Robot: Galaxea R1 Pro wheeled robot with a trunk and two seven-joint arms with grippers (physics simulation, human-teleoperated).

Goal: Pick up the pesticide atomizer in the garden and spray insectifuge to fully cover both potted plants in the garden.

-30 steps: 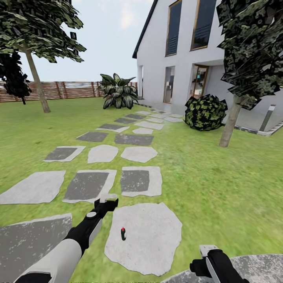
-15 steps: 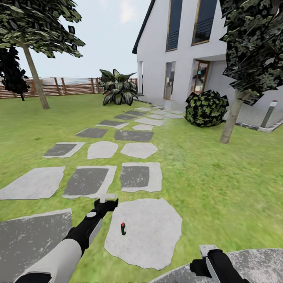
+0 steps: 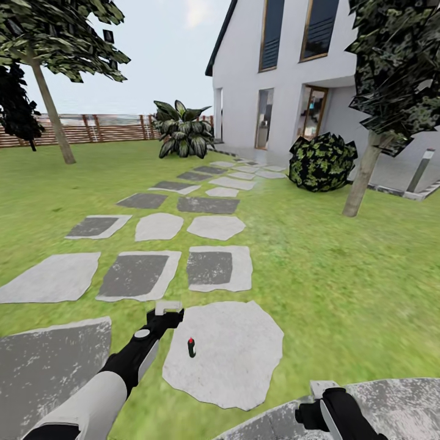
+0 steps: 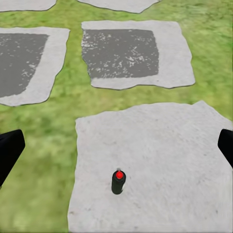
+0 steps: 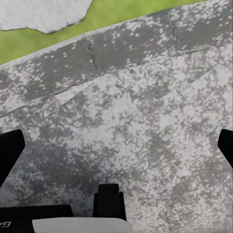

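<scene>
- The pesticide atomizer (image 3: 191, 347) stands upright on a large pale stepping stone (image 3: 238, 360), towards that stone's left side — a small slim dark-green bottle with a red spot on its top (image 4: 118, 181).
- The stone under it is light grey, rough-edged and irregular, with grass (image 3: 342, 275) all round it.
- The left gripper (image 3: 166, 310) hovers just beside the stone's upper left edge, apart from the atomizer; in the left wrist view its two dark fingertips (image 4: 9, 150) sit wide apart with nothing between them.
- The right gripper (image 3: 324, 391) hangs over a mottled grey paved curve (image 3: 391, 403) at the lower right; in the right wrist view its fingertips (image 5: 8, 151) are likewise spread and empty, above speckled grey slabs (image 5: 136, 111) divided by thin joints.
- A path of flat stones (image 3: 183, 226) runs away across the lawn towards the house (image 3: 287, 67) — some pale, some with dark grey centres, mostly in rows of two or three.
- One broad-leaved plant (image 3: 182, 129) with pointed green and pale leaves stands at the far end of the path, by the corner of the house.
- One round dark bush (image 3: 322, 162) sits right of the path.
- Two trees with thin trunks show, one at the left (image 3: 52, 110) and one at the right (image 3: 366, 174).
- A slatted wooden fence (image 3: 98, 129) closes the lawn at the back.
- The house is white-walled with tall dark windows.
</scene>
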